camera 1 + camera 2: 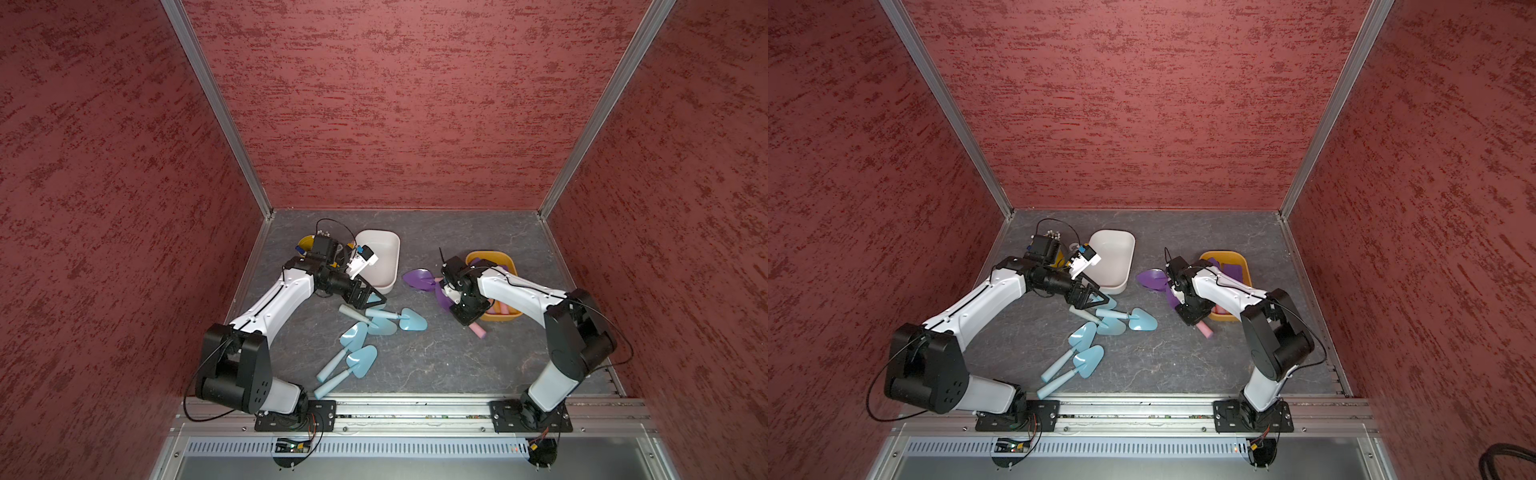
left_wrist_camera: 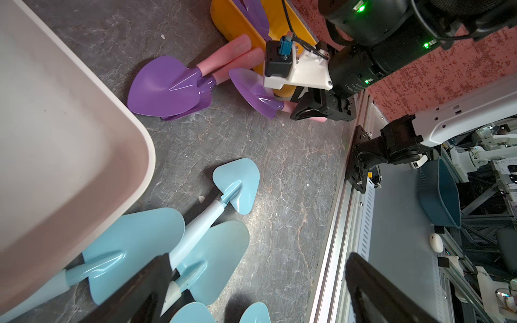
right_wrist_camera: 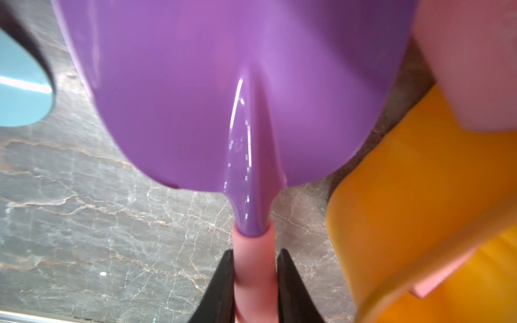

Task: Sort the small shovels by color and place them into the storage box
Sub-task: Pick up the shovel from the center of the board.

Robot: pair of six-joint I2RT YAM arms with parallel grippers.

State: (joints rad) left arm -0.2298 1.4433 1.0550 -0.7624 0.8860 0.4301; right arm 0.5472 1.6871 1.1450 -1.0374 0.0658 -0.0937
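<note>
Right end effector (image 3: 255, 258) around glossy pink-handled purple shovel (image 3: 223, 98)

Grey, marble-veined tabletop (image 1: 436, 365) boxed in by red textured walls (image 1: 395, 104) and aluminium corner posts (image 1: 216, 104) — a slotted metal rail (image 1: 395, 449) lines the front edge. Off the table, a white computer mouse (image 2: 436, 242) lies near a dark-blue bin (image 2: 439, 195).
</note>
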